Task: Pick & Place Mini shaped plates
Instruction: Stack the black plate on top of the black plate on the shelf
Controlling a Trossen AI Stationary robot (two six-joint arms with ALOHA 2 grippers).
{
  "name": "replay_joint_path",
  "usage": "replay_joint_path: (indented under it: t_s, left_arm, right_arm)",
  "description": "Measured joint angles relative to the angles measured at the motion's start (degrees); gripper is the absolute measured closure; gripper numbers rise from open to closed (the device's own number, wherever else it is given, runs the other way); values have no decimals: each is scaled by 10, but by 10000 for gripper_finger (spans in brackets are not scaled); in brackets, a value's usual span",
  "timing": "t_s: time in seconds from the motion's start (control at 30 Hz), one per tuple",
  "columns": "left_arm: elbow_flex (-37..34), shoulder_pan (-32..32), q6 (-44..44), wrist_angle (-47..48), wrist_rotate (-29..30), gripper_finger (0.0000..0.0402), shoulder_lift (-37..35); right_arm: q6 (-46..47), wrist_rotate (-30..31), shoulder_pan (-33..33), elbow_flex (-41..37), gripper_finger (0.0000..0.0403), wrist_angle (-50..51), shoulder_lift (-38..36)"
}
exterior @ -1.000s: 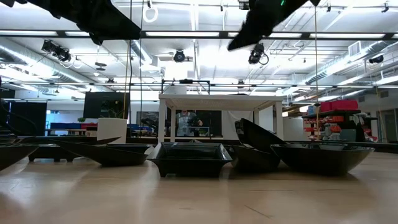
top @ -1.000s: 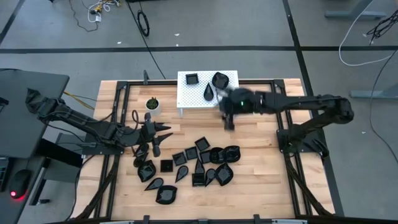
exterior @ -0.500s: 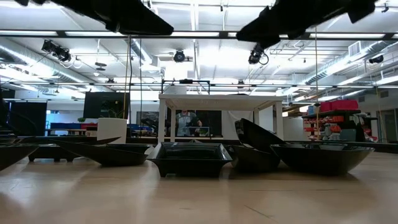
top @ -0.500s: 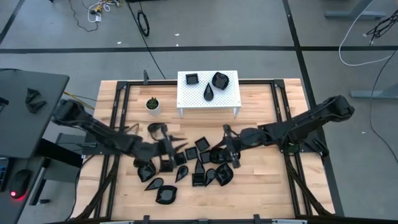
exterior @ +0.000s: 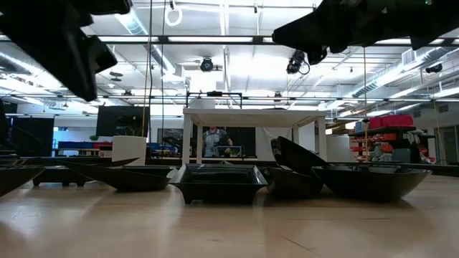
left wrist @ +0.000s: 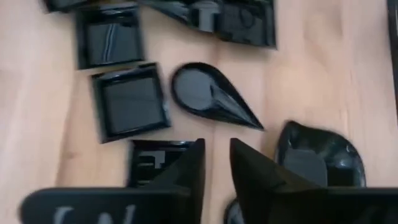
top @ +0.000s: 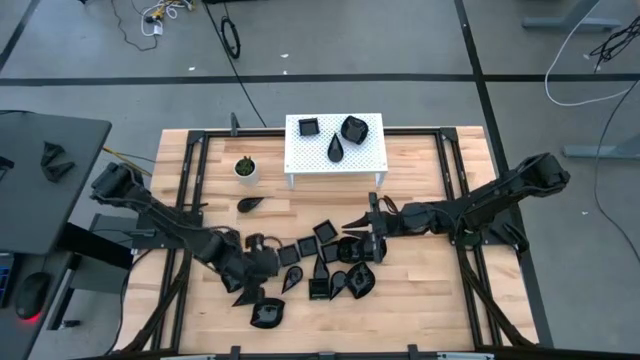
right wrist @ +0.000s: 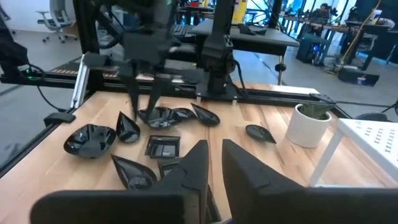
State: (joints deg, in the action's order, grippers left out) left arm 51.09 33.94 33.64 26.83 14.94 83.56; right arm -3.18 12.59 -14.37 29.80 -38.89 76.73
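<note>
Wood table point(top: 420, 290) in an open lab: most plates point(top: 330, 262) lie clustered mid-table, three on the white stand point(top: 366, 155), one near the plant pot point(top: 245, 168). Since a second ago both arms have swung down over the cluster, left gripper point(left wrist: 214, 163) and right gripper point(right wrist: 214, 158) each narrowly parted and empty, so new picks look imminent. No readable writing.

plates point(top: 310, 262) before stand point(top: 335, 150), plant point(top: 245, 168) left

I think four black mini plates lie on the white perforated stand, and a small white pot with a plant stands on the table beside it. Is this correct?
Not quite. The high view shows three mini plates on the white perforated stand, not four. The rest holds: the small white pot with its plant stands on the table beside the stand.
</note>
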Motion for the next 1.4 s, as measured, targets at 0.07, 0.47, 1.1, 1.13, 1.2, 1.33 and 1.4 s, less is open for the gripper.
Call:
replay_joint_path:
  t_s: [0.07,0.47,1.1,1.13,1.2,1.33,1.4]
  left_arm:
    - [-1,23,-28,12,17,291,12]
    - [-1,55,16,-11,69,278,137]
    - [28,53,17,28,107,395,146]
    - [42,53,16,51,98,395,146]
    - [77,51,15,111,87,396,146]
    - [169,49,12,261,102,398,146]
    - [217,41,18,322,119,398,146]
  right_arm:
    - [-3,0,0,0,355,-1,0]
    - [-74,0,1,0,356,-14,0]
    - [-81,0,1,0,356,-14,0]
    - [-81,0,1,0,356,-14,0]
    - [-82,0,1,0,356,-14,0]
    - [-86,1,-4,0,356,0,-6]
    - [-75,2,-15,0,356,39,-26]
